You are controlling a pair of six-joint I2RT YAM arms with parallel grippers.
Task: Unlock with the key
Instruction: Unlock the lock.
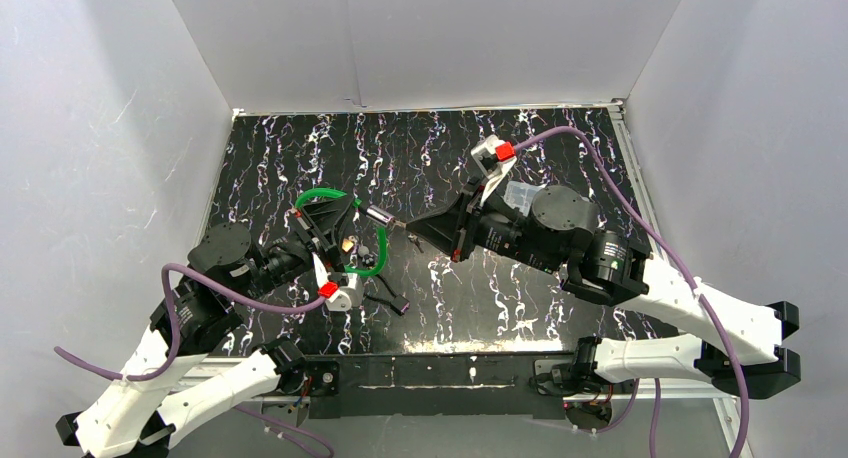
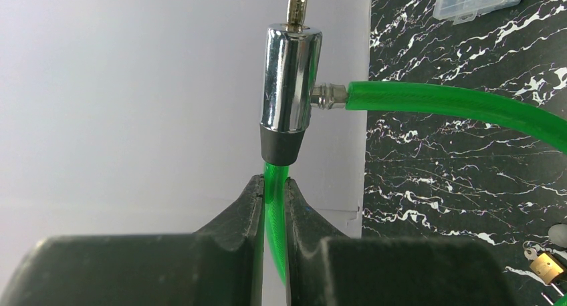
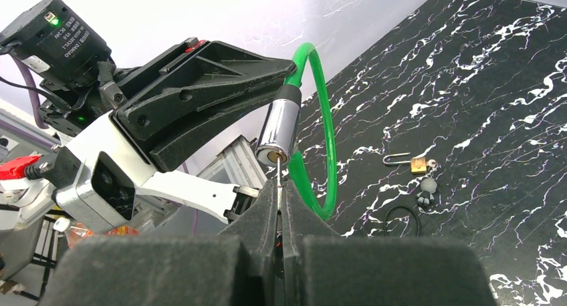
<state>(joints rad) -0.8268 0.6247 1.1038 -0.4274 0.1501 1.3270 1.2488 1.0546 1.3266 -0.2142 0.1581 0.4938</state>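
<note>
Chrome marks the target: the lock cylinder [image 3: 279,129] of a cable lock is held up off the marbled black table [image 1: 520,298], left of centre. The left gripper [image 2: 273,186] is clamped on the green cable [image 2: 271,219] just where it leaves the cylinder's black collar. The right gripper [image 3: 281,199] is pinched tight on the key [image 3: 279,176], whose blade runs straight out from the fingertips to the keyhole in the cylinder's end face. The left wrist view shows the brass blade entering that end, though I cannot tell how deep it sits. What matters next is alignment: the cylinder's long axis and the key blade lie on nearly one line, running from the right gripper toward the left. The turn should therefore be a roll of the right wrist about that line while the left arm braces the cable. A small brass padlock [image 3: 418,164] lies on the table well apart and looks uninvolved.
</note>
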